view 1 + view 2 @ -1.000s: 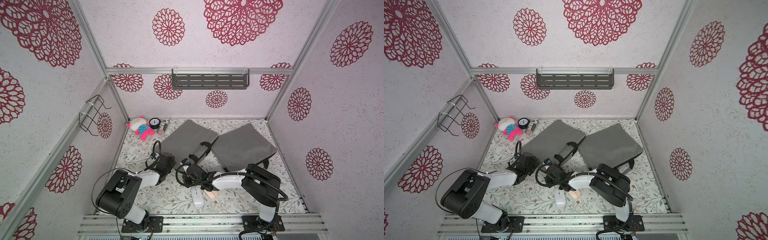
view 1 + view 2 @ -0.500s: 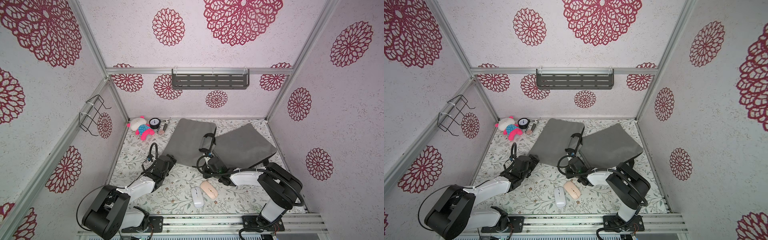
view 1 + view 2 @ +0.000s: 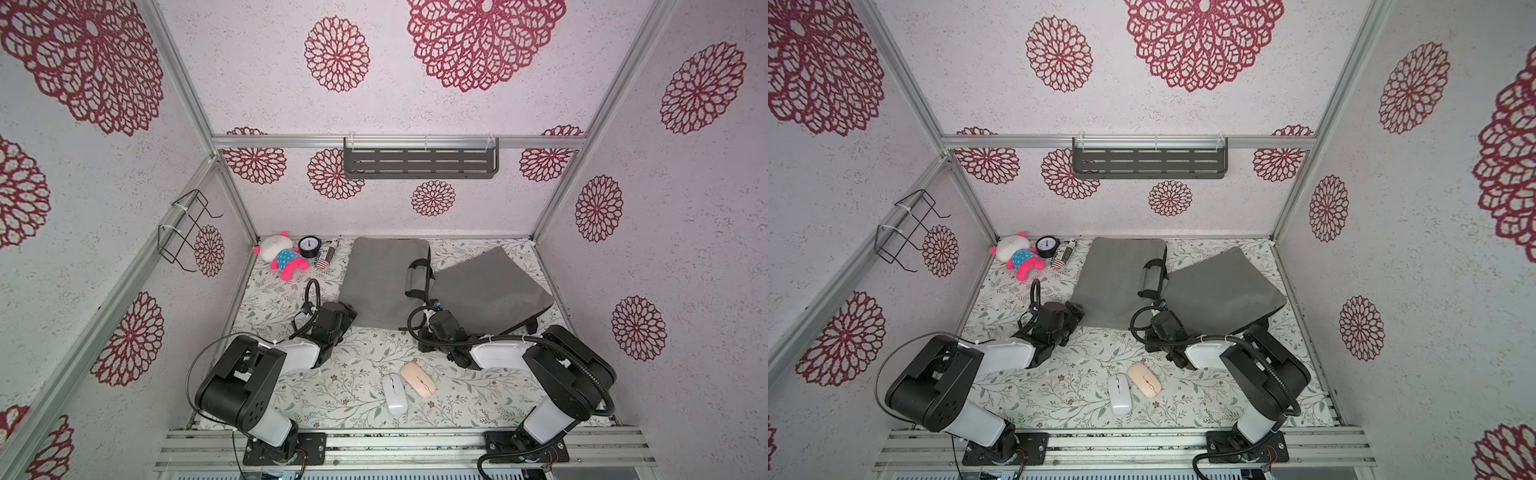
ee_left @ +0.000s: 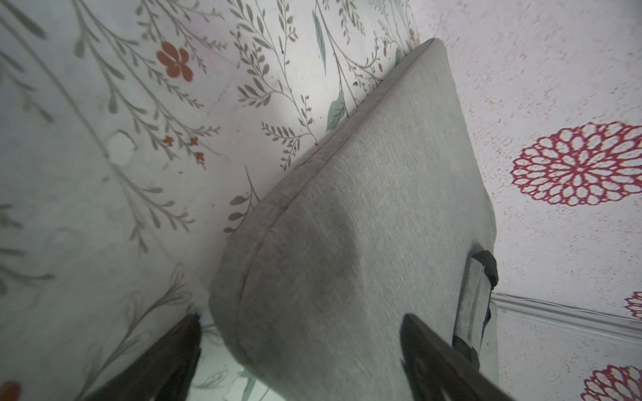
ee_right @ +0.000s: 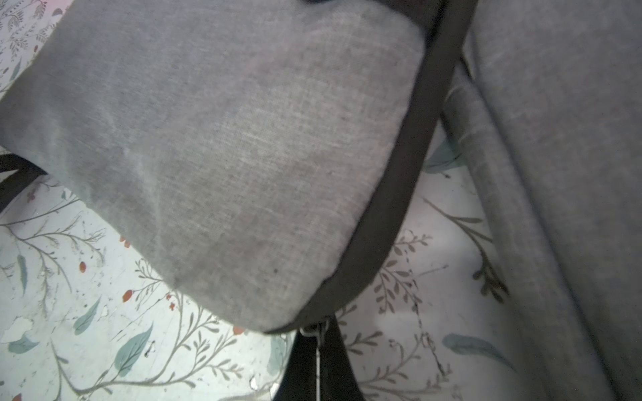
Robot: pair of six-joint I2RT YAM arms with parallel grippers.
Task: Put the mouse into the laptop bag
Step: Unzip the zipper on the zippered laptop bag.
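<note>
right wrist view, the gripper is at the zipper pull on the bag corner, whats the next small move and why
Probably draw the right gripper along the black zipper band, dragging the zipper pull it appears shut on. The laptop bag looks zipped closed, and the white mouse and pink mouse lie on the table, so the bag needs opening first.

You can read no text here. Markings on the round dial (image 3: pixel 309 247) are too small to make out, as is the print on the striped tube (image 3: pixel 326 257) beside it.
</note>
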